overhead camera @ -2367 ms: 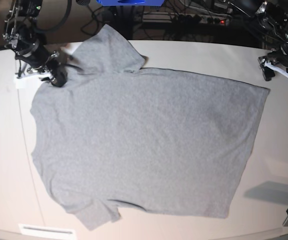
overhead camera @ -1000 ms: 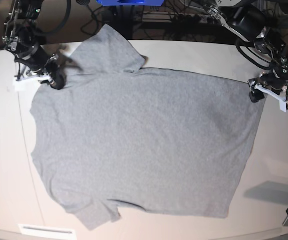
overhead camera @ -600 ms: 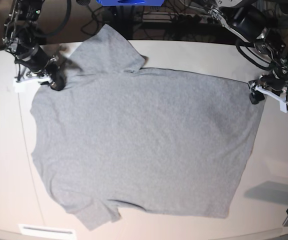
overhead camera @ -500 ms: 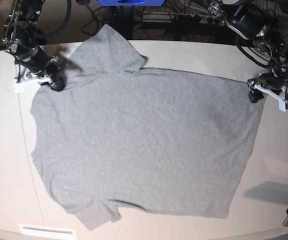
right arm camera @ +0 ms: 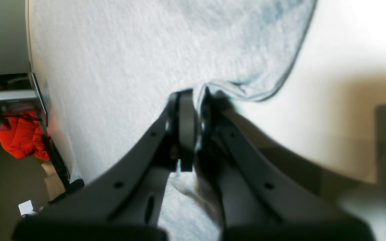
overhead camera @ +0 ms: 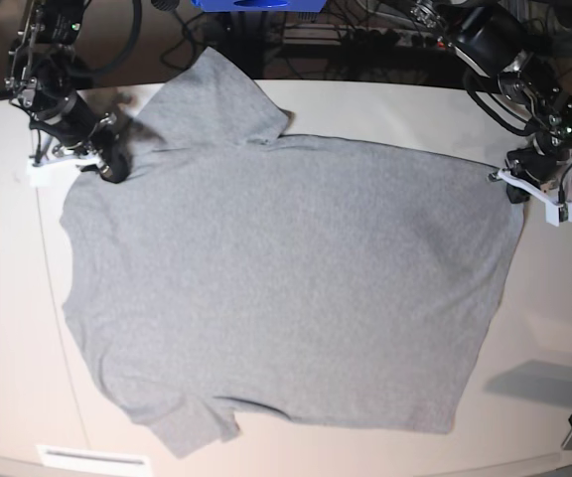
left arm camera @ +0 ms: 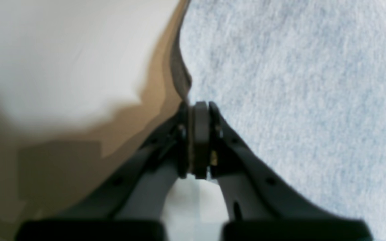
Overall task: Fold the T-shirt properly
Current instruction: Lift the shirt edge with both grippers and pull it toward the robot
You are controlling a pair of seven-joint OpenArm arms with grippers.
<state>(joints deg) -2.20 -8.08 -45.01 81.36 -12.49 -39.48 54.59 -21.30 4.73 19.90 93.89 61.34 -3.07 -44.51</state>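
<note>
Lying flat and fully spread, plain side up, the T-shirt [overhead camera: 286, 288] covers most of the table [overhead camera: 8, 348], so no fold has been made yet; by my reading the task is at its very start, with only the grips in place.

At the left of the base view, the right gripper [overhead camera: 110, 165] sits at the shirt's shoulder, just below the far sleeve. Its wrist view shows the jaws closed together with a pinch of grey cloth puckered between them at the edge, so I judge it clamped on the T-shirt.

Across the middle the cloth lies smooth, the near sleeve pointing toward the front edge of the table and the hem running down the right side.

At the right, the left gripper [overhead camera: 513, 186] is at the hem's far corner. Its wrist view shows the jaws pressed together right at the fabric's edge, which lifts slightly there, so it looks clamped on the hem.

Everything remains: carrying the far side over, tucking sleeves, and folding again.
</note>
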